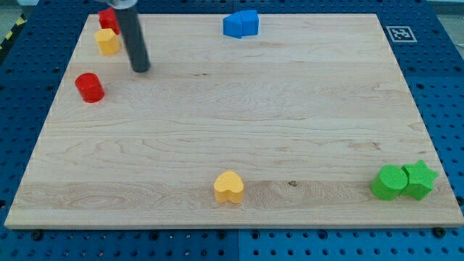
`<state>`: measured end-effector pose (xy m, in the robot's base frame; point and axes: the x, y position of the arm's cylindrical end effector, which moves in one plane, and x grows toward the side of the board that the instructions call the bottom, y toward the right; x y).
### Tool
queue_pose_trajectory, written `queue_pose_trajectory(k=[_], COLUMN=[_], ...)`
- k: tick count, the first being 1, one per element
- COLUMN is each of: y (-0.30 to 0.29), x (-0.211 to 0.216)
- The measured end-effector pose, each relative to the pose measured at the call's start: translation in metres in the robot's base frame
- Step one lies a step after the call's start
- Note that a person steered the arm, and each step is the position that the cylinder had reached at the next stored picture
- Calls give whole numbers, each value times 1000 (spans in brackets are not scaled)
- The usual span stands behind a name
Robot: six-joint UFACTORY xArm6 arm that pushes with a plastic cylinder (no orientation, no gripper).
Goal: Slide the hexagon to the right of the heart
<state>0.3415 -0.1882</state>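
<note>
A yellow hexagon block (107, 41) lies near the board's top left corner. A yellow heart block (229, 187) lies near the bottom edge, at the middle. My tip (141, 69) rests on the board just right of and slightly below the yellow hexagon, apart from it. The rod rises from the tip to the view's top edge. The heart is far from the tip, toward the view's bottom right.
A red block (109, 19) sits just above the hexagon, partly hidden by the rod. A red cylinder (90, 87) lies at the left. A blue block (241, 24) is at the top middle. A green cylinder (390, 182) and green star (420, 178) touch at the bottom right.
</note>
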Motion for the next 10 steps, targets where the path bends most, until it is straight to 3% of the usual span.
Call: queue_pose_trajectory(k=[2,4,8,10], y=[-116,-107,-81,-33], x=[-2,-47,-67,-67])
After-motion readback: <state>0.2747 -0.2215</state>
